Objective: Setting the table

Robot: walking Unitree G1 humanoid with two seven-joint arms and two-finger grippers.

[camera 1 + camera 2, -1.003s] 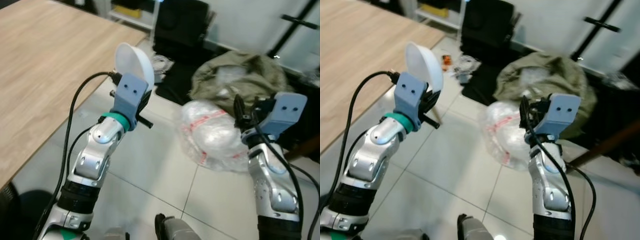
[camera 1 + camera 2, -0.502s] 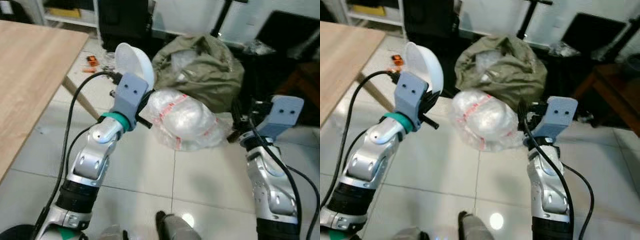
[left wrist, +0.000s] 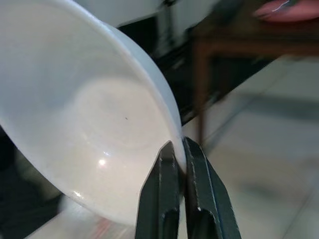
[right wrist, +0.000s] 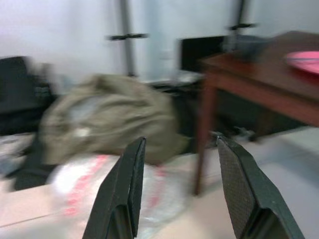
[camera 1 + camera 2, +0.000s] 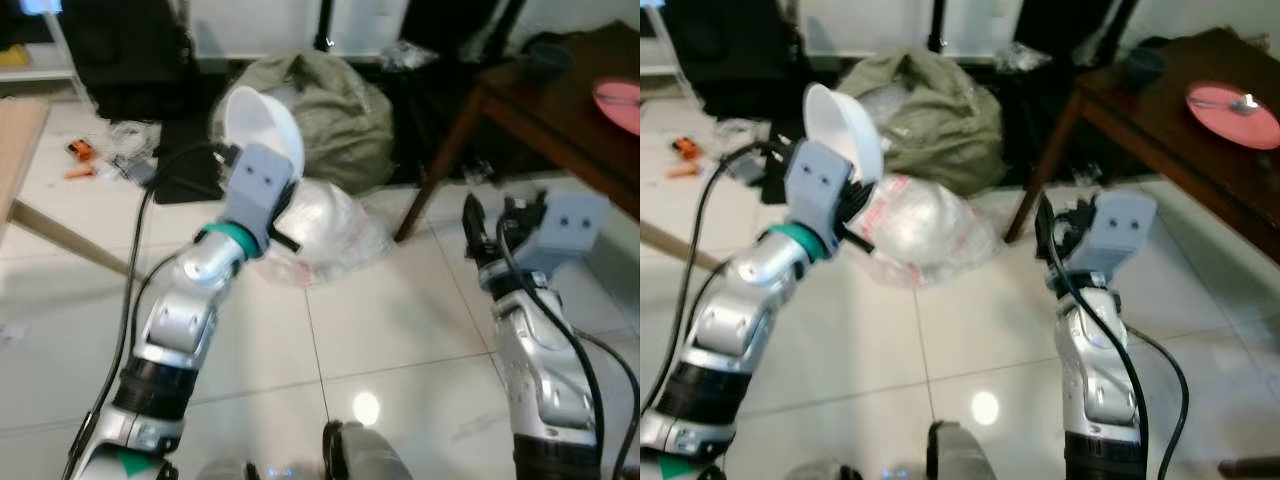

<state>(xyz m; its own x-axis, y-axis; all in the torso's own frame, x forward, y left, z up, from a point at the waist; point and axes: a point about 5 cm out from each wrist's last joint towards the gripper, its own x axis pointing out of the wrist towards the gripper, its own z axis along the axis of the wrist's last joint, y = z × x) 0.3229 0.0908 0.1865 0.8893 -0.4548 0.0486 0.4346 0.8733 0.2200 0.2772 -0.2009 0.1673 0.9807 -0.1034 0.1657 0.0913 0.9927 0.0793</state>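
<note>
View swung rightward since the earlier frame: light wooden desk nearly gone from the left edge, dark desk with pink plate and spoon now at right. Left tool still clenched on white bowl rim, raised above the tiled floor. Right tool released, fingers spread, holding nothing.

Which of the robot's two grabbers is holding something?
The left gripper: its black fingers are shut on the rim of the white bowl. The right gripper has its fingers spread open, holding nothing.
</note>
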